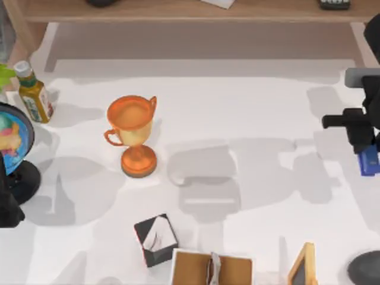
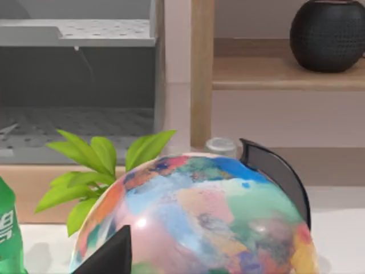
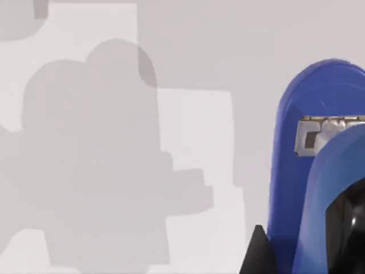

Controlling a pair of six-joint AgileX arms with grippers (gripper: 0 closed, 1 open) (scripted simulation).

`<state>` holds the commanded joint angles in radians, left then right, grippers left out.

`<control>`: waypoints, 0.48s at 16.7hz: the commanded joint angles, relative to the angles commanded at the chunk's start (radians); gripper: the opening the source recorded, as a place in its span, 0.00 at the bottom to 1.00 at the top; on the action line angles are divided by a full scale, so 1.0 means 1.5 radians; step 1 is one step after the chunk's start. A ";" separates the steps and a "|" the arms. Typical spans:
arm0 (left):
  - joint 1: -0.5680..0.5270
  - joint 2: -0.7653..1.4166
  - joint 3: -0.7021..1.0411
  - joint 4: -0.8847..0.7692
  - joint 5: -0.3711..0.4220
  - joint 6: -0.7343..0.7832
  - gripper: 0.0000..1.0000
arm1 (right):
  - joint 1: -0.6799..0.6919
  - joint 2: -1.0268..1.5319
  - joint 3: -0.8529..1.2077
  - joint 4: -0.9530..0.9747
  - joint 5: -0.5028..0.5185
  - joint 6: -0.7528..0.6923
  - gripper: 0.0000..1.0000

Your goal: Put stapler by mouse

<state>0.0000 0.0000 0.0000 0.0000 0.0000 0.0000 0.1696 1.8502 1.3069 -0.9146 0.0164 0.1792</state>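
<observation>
My right gripper (image 1: pixel 367 151) hangs at the table's right edge, shut on the bright-blue stapler (image 1: pixel 369 161), whose blue end sticks out below the black fingers. In the right wrist view the stapler (image 3: pixel 311 171) looms close above the white tabletop, with a black fingertip (image 3: pixel 258 254) beside it. The mouse (image 1: pixel 365 268) is a dark grey dome at the front right corner, cut off by the frame edge and well forward of the stapler. My left arm (image 1: pixel 7 205) stays parked at the left edge beside the globe.
An orange trophy (image 1: pixel 133 133) stands left of centre. A globe (image 1: pixel 12 139) and a yellow bottle (image 1: pixel 32 92) occupy the left side. A black-and-white box (image 1: pixel 155 238), a brown book (image 1: pixel 211 268) and a small framed board (image 1: pixel 303 267) line the front edge. A wooden shelf (image 1: pixel 190 10) runs along the back.
</observation>
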 joint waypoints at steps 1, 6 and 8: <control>0.000 0.000 0.000 0.000 0.000 0.000 1.00 | 0.000 -0.001 -0.001 0.004 0.000 0.000 0.00; 0.000 0.000 0.000 0.000 0.000 0.000 1.00 | -0.001 0.006 -0.013 0.022 0.000 0.000 0.00; 0.000 0.000 0.000 0.000 0.000 0.000 1.00 | -0.001 0.014 -0.023 0.028 0.000 0.000 0.00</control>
<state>0.0000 0.0000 0.0000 0.0000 0.0000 0.0000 0.1686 1.8715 1.2727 -0.8725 0.0159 0.1786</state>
